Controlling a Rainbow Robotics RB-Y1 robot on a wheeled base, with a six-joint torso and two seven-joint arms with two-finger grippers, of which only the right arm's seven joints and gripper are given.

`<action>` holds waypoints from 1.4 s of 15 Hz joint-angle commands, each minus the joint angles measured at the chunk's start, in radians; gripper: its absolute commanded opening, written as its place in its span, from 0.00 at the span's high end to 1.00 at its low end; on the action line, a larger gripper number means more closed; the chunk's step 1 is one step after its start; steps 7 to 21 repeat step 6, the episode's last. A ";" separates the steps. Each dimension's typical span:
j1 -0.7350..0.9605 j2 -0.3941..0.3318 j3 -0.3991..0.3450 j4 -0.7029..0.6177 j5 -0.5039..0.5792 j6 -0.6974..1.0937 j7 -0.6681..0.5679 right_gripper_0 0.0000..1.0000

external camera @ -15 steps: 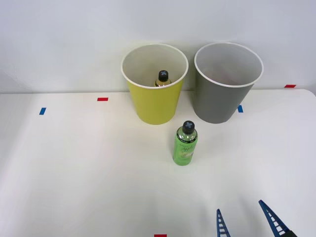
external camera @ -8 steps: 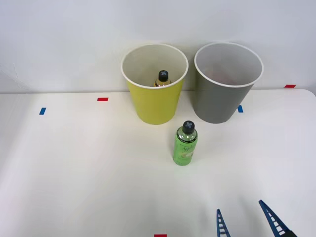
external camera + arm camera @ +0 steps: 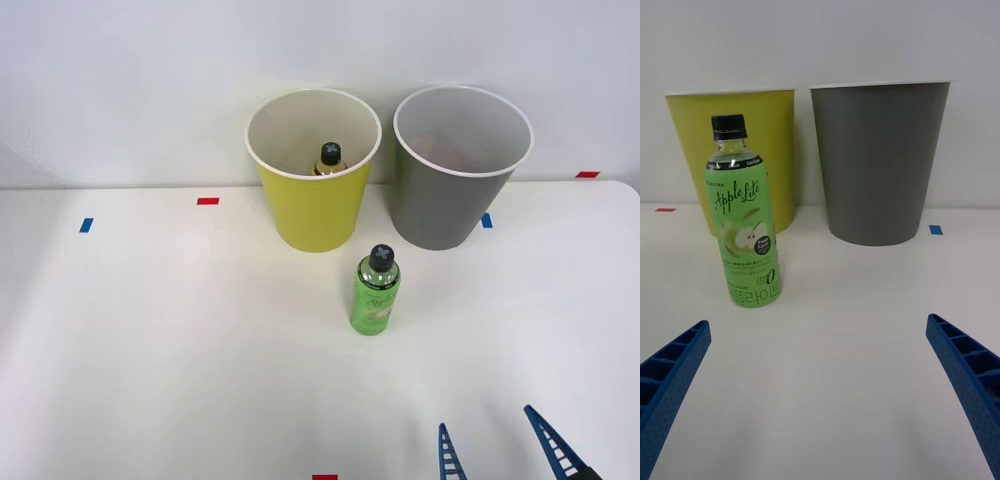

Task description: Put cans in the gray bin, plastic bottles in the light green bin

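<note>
A translucent green plastic bottle (image 3: 375, 293) (image 3: 743, 219) with a black cap stands upright on the white table, in front of the two bins. The light green bin (image 3: 313, 172) (image 3: 734, 150) at the back holds a yellow bottle (image 3: 329, 160), of which I see the black cap and golden neck. To its right stands the gray bin (image 3: 458, 168) (image 3: 878, 161); a faint reddish shape shows inside it. My right gripper (image 3: 497, 452) (image 3: 820, 390) hovers low near the table's front edge, open and empty, well short of the green bottle and to its right.
Small red tape marks (image 3: 207, 201) and blue tape marks (image 3: 86, 225) dot the white table (image 3: 180, 340). A pale wall stands right behind the bins. Open tabletop spreads to the left and between the gripper and the bottle.
</note>
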State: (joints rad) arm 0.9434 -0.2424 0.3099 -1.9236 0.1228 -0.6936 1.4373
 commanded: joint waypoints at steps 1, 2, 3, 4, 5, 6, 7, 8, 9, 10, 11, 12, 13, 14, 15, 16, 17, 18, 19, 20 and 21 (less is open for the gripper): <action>0.000 0.000 0.000 0.000 0.000 0.000 0.000 0.00; 0.000 0.000 0.000 0.000 0.000 0.000 0.000 0.00; 0.000 0.000 0.000 0.000 0.000 0.000 0.000 0.00; 0.000 0.000 0.000 0.000 0.000 0.000 0.000 0.00; 0.000 0.000 0.000 0.000 0.000 0.000 0.000 0.00; 0.000 0.000 0.000 0.000 0.000 0.000 0.000 0.00; 0.000 0.000 0.000 0.000 0.000 0.000 0.000 0.00; 0.000 0.000 0.000 0.000 0.000 0.000 0.000 0.00; 0.000 0.000 0.000 0.000 0.000 0.000 0.000 0.00; 0.000 0.000 0.000 0.000 0.000 0.000 0.000 0.00; 0.000 0.000 0.000 0.000 0.000 0.000 0.000 0.00; 0.000 0.000 0.000 0.000 0.000 0.000 0.000 0.00; 0.000 0.000 0.000 0.000 0.000 0.000 0.000 0.00; 0.000 0.000 0.000 0.000 0.000 0.000 0.000 0.00; 0.000 0.000 0.000 0.000 0.000 0.000 0.000 0.00; 0.000 0.000 0.000 0.000 0.000 0.000 0.000 0.00; 0.000 0.000 0.000 0.000 0.000 0.000 0.000 0.00; 0.000 0.000 0.000 0.000 0.000 0.000 0.000 0.00; 0.000 0.000 0.000 0.000 0.000 0.000 0.000 0.00; 0.000 0.000 0.000 0.000 0.000 0.000 0.000 0.00; 0.000 0.000 0.000 0.000 0.000 0.000 0.000 0.00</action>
